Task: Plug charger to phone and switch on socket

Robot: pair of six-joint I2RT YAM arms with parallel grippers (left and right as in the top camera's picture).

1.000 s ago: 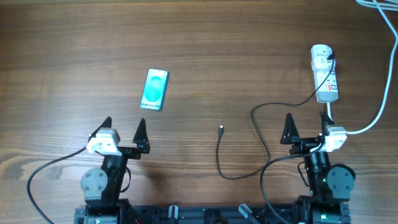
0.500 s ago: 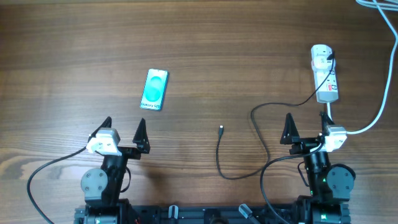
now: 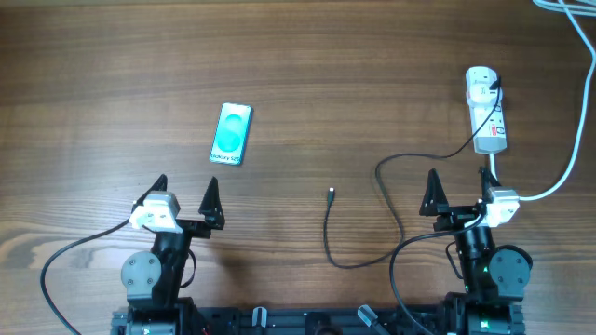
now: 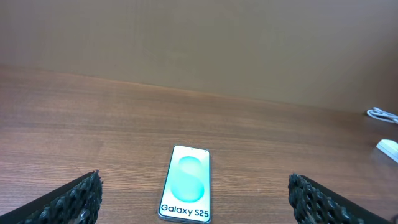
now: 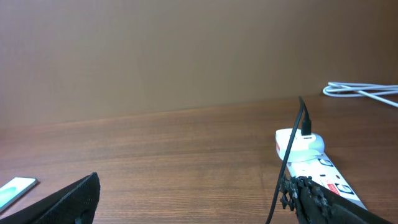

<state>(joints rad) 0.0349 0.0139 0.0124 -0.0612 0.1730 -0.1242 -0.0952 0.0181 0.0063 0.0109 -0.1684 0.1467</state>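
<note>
Your left gripper (image 3: 185,181) gapes empty near the phone (image 3: 232,134); to the phone's right lie the charger (image 3: 327,223), your right gripper (image 3: 458,177), equally wide and empty, then the socket (image 3: 486,123).

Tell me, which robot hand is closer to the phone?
Left. The left gripper sits close to the phone, which its wrist camera sees straight ahead. The right gripper is far across the table, near the socket.

Even, soft indoor light, faint shadows, sharp overhead view; wrist views slightly softer toward the far wall.
</note>
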